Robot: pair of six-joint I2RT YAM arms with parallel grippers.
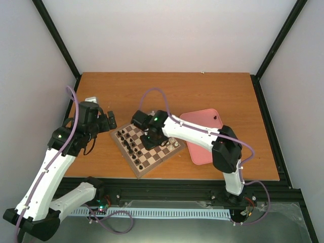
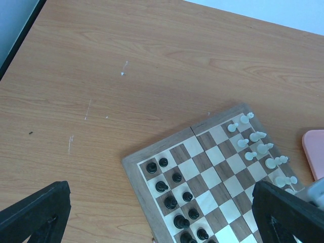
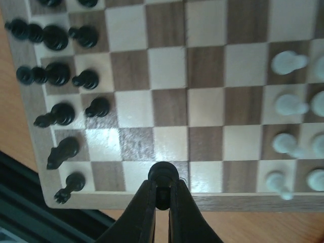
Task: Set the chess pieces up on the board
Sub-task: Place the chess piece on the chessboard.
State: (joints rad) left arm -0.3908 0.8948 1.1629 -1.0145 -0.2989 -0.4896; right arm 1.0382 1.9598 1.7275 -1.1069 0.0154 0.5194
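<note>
My right gripper (image 3: pixel 162 198) pinches a black pawn (image 3: pixel 162 174) by its head over the board's (image 3: pixel 207 66) edge row, since squares beside the knight (image 3: pixel 63 151) and rook (image 3: pixel 71 185) sit bare; left gripper (image 1: pixel 106 120) hangs spread, off the board

white arms (image 1: pixel 48 174), black joints (image 1: pixel 226 150), purple cables (image 1: pixel 152 90).

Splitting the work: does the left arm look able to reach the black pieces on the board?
Probably yes: the left gripper hovers open beside the board, on the side where the black pieces stand, nothing between them.
</note>
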